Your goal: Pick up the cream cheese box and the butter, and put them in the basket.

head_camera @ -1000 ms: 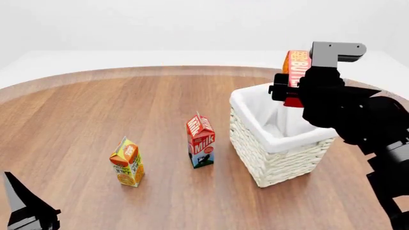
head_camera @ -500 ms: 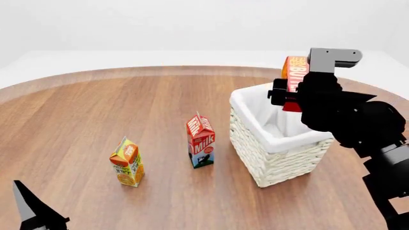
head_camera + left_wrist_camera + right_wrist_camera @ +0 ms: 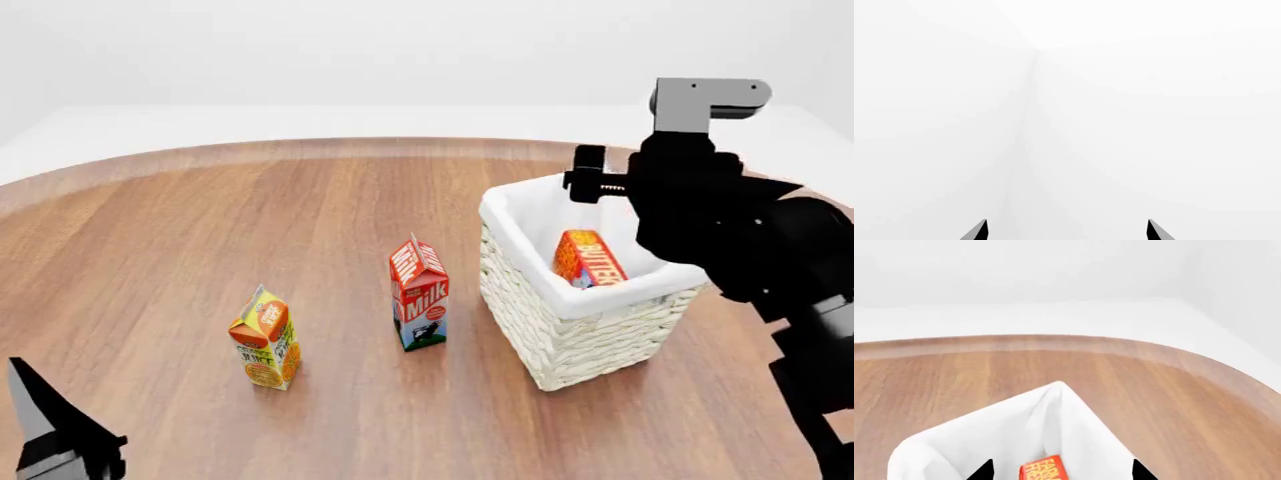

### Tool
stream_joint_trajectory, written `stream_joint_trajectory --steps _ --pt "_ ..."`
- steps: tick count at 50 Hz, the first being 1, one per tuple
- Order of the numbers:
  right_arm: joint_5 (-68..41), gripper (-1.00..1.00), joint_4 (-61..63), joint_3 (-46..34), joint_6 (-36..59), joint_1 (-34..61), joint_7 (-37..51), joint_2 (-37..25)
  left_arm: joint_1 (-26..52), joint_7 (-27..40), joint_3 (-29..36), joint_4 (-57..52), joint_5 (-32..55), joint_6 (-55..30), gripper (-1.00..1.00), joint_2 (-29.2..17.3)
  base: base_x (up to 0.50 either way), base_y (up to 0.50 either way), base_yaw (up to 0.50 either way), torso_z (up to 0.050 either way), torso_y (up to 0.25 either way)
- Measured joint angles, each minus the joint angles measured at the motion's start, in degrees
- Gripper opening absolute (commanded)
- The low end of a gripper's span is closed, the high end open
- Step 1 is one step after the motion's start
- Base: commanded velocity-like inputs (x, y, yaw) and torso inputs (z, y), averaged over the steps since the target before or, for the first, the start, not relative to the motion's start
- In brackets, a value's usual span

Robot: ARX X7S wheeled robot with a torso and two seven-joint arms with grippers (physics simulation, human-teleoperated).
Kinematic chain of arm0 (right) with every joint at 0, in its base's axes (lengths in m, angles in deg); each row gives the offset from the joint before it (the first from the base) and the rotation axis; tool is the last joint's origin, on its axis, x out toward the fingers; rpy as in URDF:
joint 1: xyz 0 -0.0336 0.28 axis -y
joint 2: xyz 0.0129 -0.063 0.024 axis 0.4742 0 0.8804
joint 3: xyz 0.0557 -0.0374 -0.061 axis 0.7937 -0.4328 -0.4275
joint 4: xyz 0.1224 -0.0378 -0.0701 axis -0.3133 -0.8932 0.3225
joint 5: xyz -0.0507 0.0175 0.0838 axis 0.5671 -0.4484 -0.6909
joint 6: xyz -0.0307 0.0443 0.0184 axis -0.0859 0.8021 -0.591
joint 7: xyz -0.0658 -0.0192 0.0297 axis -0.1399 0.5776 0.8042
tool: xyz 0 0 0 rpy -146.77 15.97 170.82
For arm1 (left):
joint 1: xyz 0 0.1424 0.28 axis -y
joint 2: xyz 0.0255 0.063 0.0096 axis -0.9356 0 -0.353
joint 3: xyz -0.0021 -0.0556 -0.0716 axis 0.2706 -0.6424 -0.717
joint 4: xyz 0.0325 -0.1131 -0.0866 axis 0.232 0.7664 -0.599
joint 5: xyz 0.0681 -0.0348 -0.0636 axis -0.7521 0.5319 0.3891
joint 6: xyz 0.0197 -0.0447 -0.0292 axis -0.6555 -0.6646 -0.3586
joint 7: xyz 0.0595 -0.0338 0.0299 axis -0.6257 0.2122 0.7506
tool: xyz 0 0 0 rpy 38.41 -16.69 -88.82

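The butter (image 3: 589,257) lies inside the basket (image 3: 561,330), leaning against the white liner, so that half of the job looks done. The right gripper (image 3: 1057,471) hangs above the basket with its fingers spread and nothing between them. The cream cheese box cannot be seen in any view; it may lie hidden in the basket, so I cannot tell whether it is left to do. The left gripper (image 3: 1066,231) sits low by the table's near edge, spread and empty, facing blank white.
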Motion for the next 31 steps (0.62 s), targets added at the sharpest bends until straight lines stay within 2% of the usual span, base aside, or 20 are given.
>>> stream_joint_trajectory --steps 11,31 --pt "-3.40 1.00 14.80 3.83 0.09 0.00 4.89 -5.25 1.80 -0.02 -2.08 -1.46 4.30 -3.16 1.00 -3.70 0.00 0.00 0.00 0.000 0.000" --pt "-4.12 1.00 42.33 7.85 -4.61 -7.33 13.19 -14.00 1.76 0.20 -3.56 -3.35 5.75 -4.47 1.00 -5.31 0.00 0.00 0.00 0.000 0.000"
